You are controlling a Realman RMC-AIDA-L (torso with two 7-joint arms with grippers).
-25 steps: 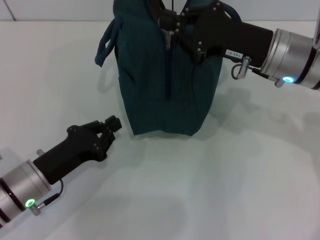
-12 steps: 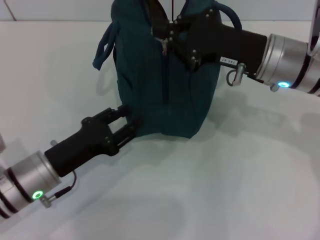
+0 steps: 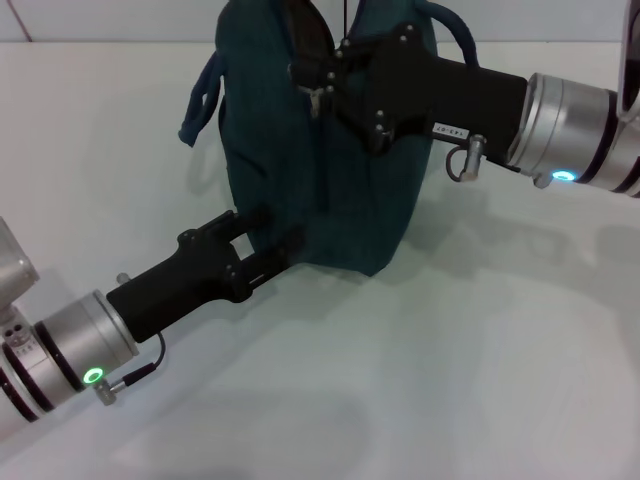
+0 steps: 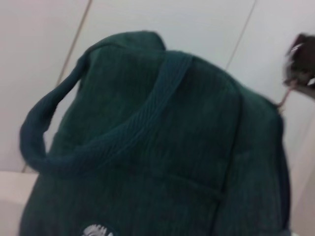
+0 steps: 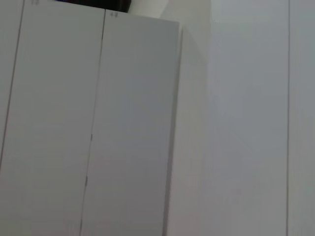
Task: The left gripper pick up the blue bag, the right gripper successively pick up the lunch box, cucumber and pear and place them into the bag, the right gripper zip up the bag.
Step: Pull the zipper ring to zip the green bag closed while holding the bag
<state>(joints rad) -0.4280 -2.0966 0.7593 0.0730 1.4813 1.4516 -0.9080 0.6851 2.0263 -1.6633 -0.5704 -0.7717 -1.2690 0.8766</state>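
Observation:
The blue bag point(image 3: 300, 170) stands upright on the white table and fills the left wrist view point(image 4: 162, 162). My right gripper point(image 3: 313, 78) is at the top of the bag, shut on the metal zipper pull point(image 3: 317, 97); it also shows at the edge of the left wrist view point(image 4: 301, 64). My left gripper point(image 3: 262, 240) is open at the bag's lower left corner, its fingers against the base. The lunch box, cucumber and pear are out of view.
The bag's handle strap point(image 3: 198, 100) hangs off its left side, and a second handle point(image 3: 455, 35) loops behind my right gripper. The white table point(image 3: 450, 350) extends in front. The right wrist view shows only white cabinet panels point(image 5: 98, 123).
My left gripper has moved forward to the bag's base and opened its fingers. My right gripper has shifted left with the zipper pull, and the bag top has leaned left.

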